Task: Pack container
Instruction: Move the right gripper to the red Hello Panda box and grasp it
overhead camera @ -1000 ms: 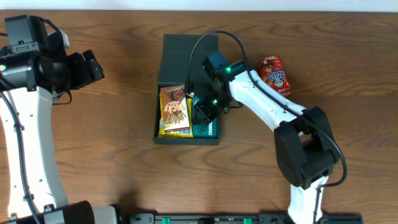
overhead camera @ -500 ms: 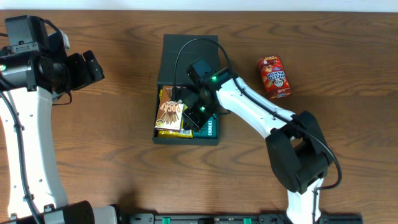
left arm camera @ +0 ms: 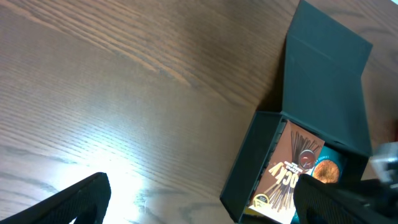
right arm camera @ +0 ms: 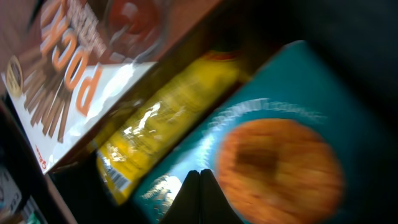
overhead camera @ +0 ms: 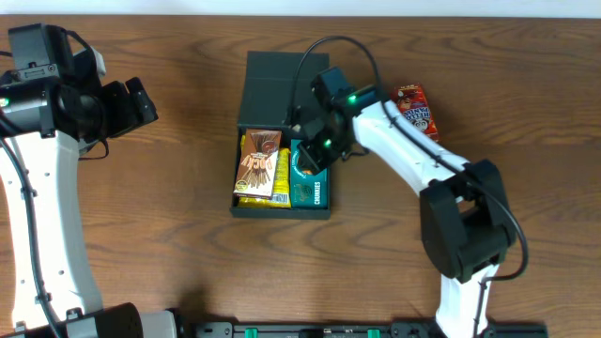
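Note:
The dark container (overhead camera: 282, 212) sits at table centre, its flap lid (overhead camera: 272, 89) open toward the back. Inside lie a brown Pocky box (overhead camera: 260, 161) on a yellow packet (overhead camera: 279, 192), and a teal cookie packet (overhead camera: 311, 188) on the right. My right gripper (overhead camera: 315, 147) hovers over the box's upper right, fingers shut and empty (right arm camera: 200, 186), just above the teal packet (right arm camera: 280, 162), with the yellow packet (right arm camera: 161, 124) and Pocky box (right arm camera: 74, 74) beside it. My left gripper (overhead camera: 141, 101) is open and empty (left arm camera: 205, 208), far left of the container (left arm camera: 245, 168).
A red snack packet (overhead camera: 414, 113) lies on the wooden table right of the container, behind my right arm. The container's open lid (left arm camera: 326, 81) also shows in the left wrist view, with the Pocky box (left arm camera: 289, 174) below it.
My right gripper swept left across the box, nudging the Pocky box left, then drew back to the box's upper right. The left arm has not moved.

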You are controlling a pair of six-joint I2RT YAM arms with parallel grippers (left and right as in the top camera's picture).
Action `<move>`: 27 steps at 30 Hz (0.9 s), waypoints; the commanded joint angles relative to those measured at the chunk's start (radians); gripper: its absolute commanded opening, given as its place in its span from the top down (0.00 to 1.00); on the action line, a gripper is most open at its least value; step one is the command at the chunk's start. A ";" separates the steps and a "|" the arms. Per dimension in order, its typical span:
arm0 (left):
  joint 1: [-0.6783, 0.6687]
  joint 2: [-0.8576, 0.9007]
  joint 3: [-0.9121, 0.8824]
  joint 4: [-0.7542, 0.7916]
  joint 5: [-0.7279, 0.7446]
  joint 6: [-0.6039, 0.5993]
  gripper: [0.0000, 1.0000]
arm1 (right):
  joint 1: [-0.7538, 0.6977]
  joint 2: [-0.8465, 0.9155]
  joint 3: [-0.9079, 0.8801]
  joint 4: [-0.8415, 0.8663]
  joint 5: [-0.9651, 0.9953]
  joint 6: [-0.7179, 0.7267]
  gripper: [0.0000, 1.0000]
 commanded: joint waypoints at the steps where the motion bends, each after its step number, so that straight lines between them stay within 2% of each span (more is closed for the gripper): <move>1: 0.003 0.006 -0.008 -0.002 -0.023 0.011 0.05 | -0.089 -0.003 0.109 -0.029 0.060 0.013 0.99; 7: 0.003 0.006 -0.008 -0.002 -0.023 0.011 0.05 | -0.262 -0.003 0.223 -0.073 0.281 -0.039 0.98; 8: 0.003 0.006 -0.008 -0.002 -0.023 0.011 0.04 | -0.287 -0.003 0.223 -0.073 0.332 -0.071 0.92; 11: 0.003 0.006 -0.008 0.002 -0.022 0.010 0.05 | -0.332 0.006 0.218 -0.077 0.472 -0.167 0.27; 13: 0.003 0.006 -0.008 0.006 -0.022 0.006 0.05 | -0.349 0.013 0.217 -0.077 0.541 -0.215 0.01; 17: 0.003 0.006 -0.008 0.014 -0.022 0.006 0.05 | -0.369 0.042 0.217 -0.073 0.561 -0.296 0.01; 21: 0.003 0.006 -0.008 0.013 -0.022 0.006 0.05 | -0.378 0.106 0.217 -0.047 0.692 -0.299 0.01; 27: 0.003 0.006 -0.008 0.012 -0.022 0.006 0.05 | -0.409 0.169 0.217 -0.021 0.636 -0.297 0.01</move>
